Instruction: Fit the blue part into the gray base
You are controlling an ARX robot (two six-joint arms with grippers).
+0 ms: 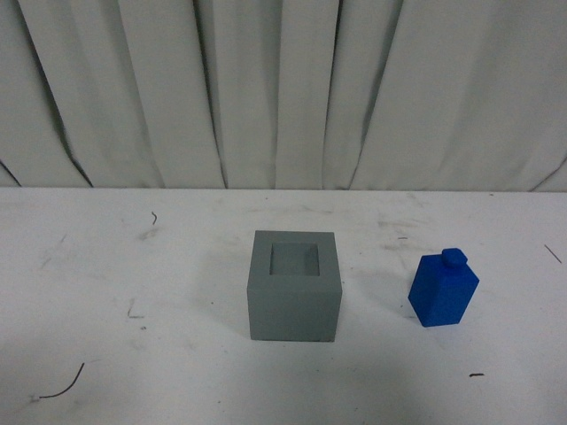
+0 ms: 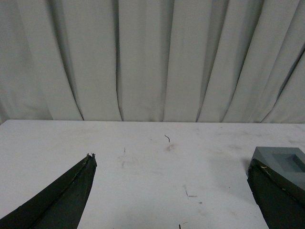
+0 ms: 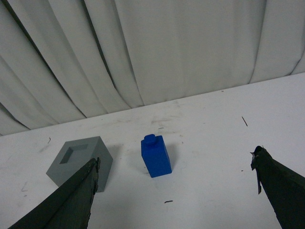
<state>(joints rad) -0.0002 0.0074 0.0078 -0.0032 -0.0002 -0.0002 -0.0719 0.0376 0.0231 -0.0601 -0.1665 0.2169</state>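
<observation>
**Item 1, gray base** (image 1: 293,285): matte cube near the middle of the white worktop (image 1: 133,266). It stands flat with one face square to the front view. The square recess in its top is empty.

**Item 2, blue part** (image 1: 443,289): upright block with a small knob on top, right of the base and well apart from it. It touches nothing and is turned so that a corner edge faces the front view.

**Item 3, right claw** (image 3: 176,157): released and empty, fingers spread wide. In its wrist view the blue part sits between the fingers but farther off, with no contact.

**Item 4, left claw** (image 2: 171,164): released and empty. A corner of the base shows beside one finger. Neither arm shows in the front view.

**Item 5, backdrop**: a pleated pale curtain (image 1: 266,88). Thin dark strands (image 1: 62,385) and scuffs lie on the worktop.

**Status**: judged to be the opening step, with nothing grasped and the approach to the blue part pending.

**Next move**: probably the right claw's. It should descend over the blue part and clench on two opposite flat sides. It should then lift the part, carry it left above the recess, turn it square to the opening and lower it straight.
</observation>
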